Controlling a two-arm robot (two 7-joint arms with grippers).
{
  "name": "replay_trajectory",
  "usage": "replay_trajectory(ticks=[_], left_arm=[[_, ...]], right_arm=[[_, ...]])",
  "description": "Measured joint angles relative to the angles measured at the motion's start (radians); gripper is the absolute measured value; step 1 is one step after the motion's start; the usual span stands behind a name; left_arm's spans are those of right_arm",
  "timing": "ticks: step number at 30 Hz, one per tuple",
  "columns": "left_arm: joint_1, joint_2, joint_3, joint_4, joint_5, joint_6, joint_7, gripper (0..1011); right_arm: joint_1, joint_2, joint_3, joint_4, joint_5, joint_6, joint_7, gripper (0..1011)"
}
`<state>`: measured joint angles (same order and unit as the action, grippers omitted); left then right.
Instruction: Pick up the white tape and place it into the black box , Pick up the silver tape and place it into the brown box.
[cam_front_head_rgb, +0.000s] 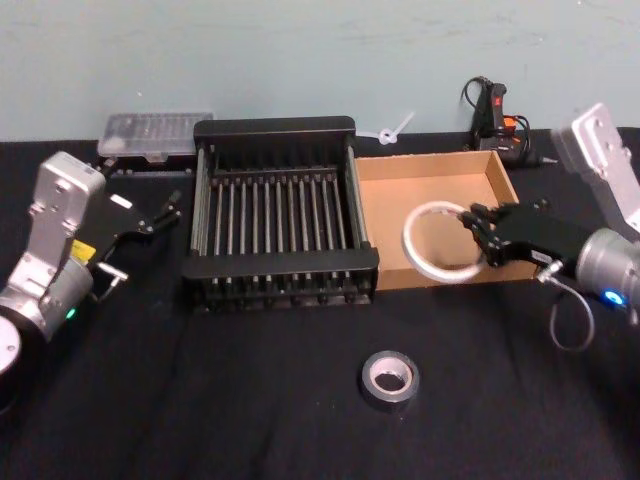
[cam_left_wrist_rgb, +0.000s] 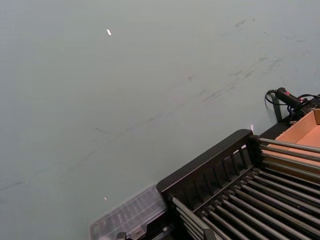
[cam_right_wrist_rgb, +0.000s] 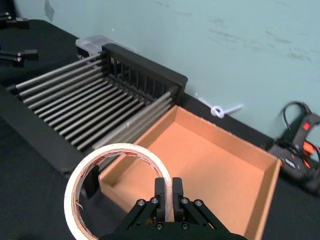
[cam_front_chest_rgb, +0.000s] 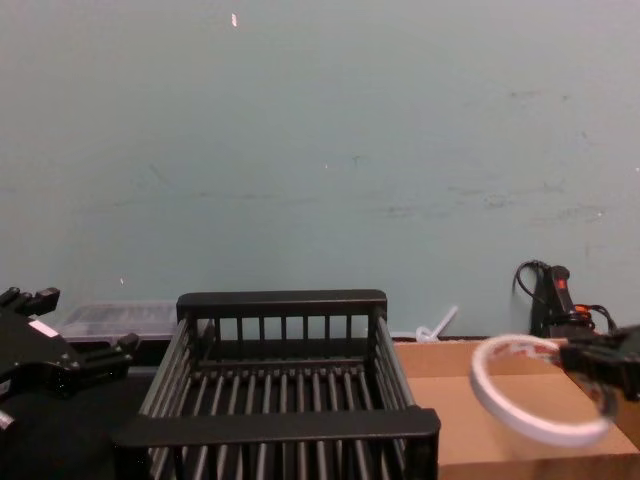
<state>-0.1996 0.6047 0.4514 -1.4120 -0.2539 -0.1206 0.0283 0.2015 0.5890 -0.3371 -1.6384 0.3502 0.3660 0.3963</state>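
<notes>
While right gripper (cam_front_head_rgb: 478, 232) pinches white tape (cam_front_head_rgb: 436, 243) above brown box (cam_front_head_rgb: 432, 180), carry left, clear rim, release over black box (cam_front_head_rgb: 275, 205); left gripper (cam_front_head_rgb: 165, 210) parked, fingers apart.

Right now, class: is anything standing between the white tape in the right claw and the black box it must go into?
Only the black box's own right wall. The right claw holds the white tape above the brown box, apparently not yet higher than that wall.
</notes>
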Motion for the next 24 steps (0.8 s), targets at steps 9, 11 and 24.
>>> replay_trajectory(ticks=[9,11,24], left_arm=[[0.000,0.000,0.000,0.000,0.000,0.000,0.000,1002],[0.000,0.000,0.000,0.000,0.000,0.000,0.000,1001],[0.000,0.000,0.000,0.000,0.000,0.000,0.000,1001]], right_arm=[[0.111,-0.073,-0.060,0.089,-0.041,-0.004,0.013,90],[0.139,-0.092,-0.074,0.115,-0.049,-0.006,0.020,90],[0.272,-0.196,-0.146,0.267,-0.090,-0.033,0.052,90]])
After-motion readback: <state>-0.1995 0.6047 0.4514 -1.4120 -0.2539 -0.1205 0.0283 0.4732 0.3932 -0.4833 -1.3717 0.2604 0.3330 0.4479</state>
